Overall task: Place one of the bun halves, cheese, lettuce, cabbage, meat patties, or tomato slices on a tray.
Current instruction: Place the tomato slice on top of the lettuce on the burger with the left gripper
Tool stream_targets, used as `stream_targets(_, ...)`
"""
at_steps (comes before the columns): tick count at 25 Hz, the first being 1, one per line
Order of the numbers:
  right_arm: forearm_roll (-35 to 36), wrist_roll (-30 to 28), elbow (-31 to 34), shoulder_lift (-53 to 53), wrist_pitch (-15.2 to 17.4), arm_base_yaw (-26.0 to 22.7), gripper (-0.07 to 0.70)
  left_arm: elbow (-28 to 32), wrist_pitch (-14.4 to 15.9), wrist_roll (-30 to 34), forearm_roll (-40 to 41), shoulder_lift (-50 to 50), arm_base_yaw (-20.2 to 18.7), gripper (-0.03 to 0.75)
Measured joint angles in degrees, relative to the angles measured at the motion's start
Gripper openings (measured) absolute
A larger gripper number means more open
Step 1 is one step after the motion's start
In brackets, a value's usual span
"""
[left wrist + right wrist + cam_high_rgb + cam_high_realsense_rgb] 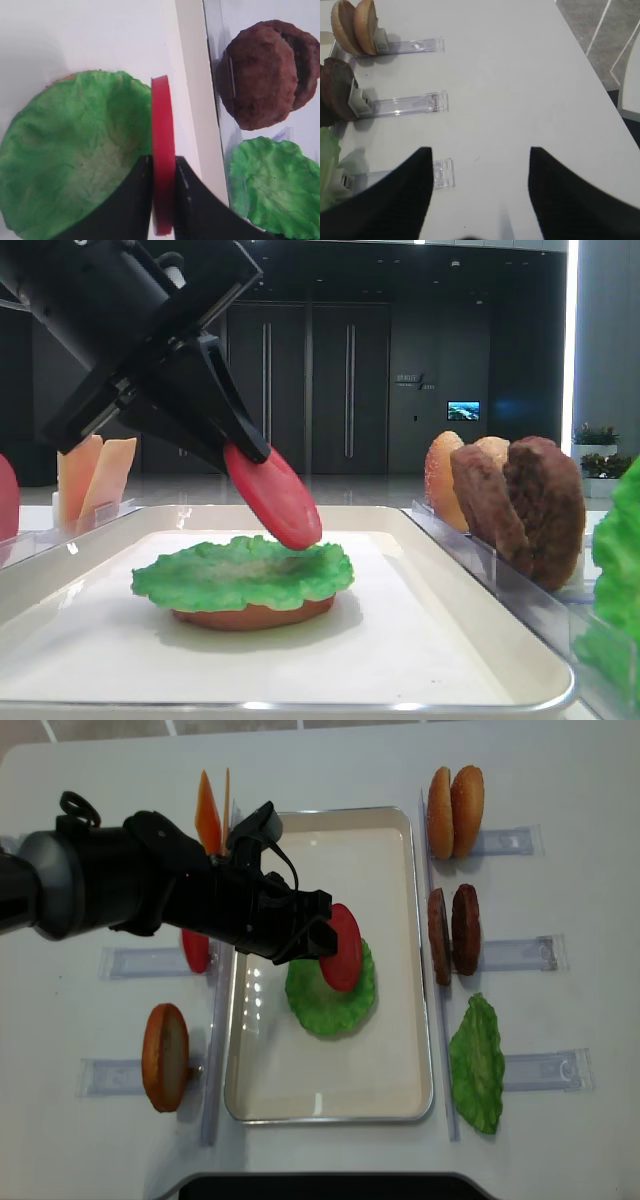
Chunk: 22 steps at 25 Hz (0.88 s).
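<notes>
The tomato slice (272, 495) was held edge-on between the two fingers of the left gripper (163, 172), tilted, with its lower rim just above the lettuce (243, 572); contact between rim and leaf could not be confirmed. The left gripper was clamped on the tomato slice, one finger against each flat face. The lettuce lay flat on a bun half (252, 615), and this stack rested near the middle of the tray (395, 1090).

A second tomato slice (196, 951) stood in a clear holder just left of the tray. The cheese (207, 812) stood upright beyond the tray's far left corner, and a further bun half (165, 1057) stood on edge at the near left.

To the right of the tray, two bun halves (455, 811) stood on edge side by side, two meat patties (453, 933) stood on edge in the next holder (515, 954), and a second lettuce leaf (477, 1063) lay nearest the front.

The right gripper (480, 165) hung over the bare table (520, 75) beside these holders, fingers apart and holding nothing
</notes>
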Motion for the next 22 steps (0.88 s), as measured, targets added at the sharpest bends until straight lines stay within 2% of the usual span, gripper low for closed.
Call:
stream_targets(15,0.0,0.0,0.0,0.0,0.0,0.0,0.402,0.0,1.1,1.5,-1.1,3.8,0.0,0.104)
stream_targets(18,0.0,0.0,0.0,0.0,0.0,0.0,0.402,-0.1,1.6,1.5,-0.5,3.8,0.0,0.176)
stream_targets(22,0.0,0.0,0.0,0.0,0.0,0.0,0.402,-0.1,1.8,-2.8,3.7,3.5,0.0,0.363)
